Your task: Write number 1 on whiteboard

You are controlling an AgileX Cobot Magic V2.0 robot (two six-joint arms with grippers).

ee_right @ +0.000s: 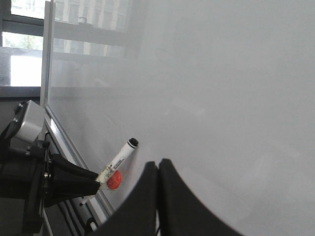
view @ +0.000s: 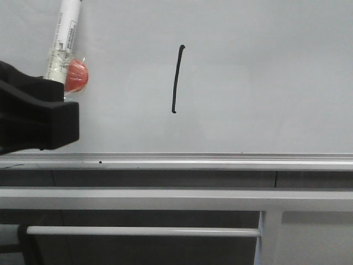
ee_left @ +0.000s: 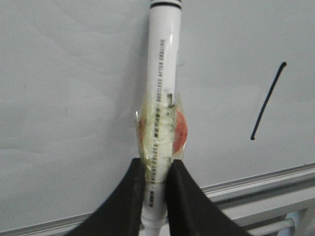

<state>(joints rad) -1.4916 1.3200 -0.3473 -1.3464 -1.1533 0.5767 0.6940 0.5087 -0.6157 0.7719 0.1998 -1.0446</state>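
While the left pincer (view: 52,91) stands closed on the marker pen (view: 63,41), the number 1 (view: 177,80) lies well apart from it, off toward the robot's right across the whiteboard (view: 265,72). That sideways separation is the relation any further move would turn on. The left arm is plainly the nearer one: in the right wrist view it is the left pincer and its pen that appear beside the board, while the right pincer (ee_right: 157,169) hangs back with its fingers pressed together and nothing between them.

Pen axis: in the front view it rises from the pincer toward the top of the board, leaning slightly, and roughly parallel to the stroke. Clear tape and a red-orange blob (view: 76,75) are bound round the barrel just above the fingers. Whether the tip touches the board cannot be told; the right wrist view suggests the black end stands just off the surface.

Condition of the number 1: a single thin black line, nearly vertical, gently bowed, with a small hook at its top and a slight blot at its foot. It sits above the silver edge rail (view: 220,160), clear of it, on otherwise unmarked board. Judgement: the figure reads as complete and legible; the writing step appears done.
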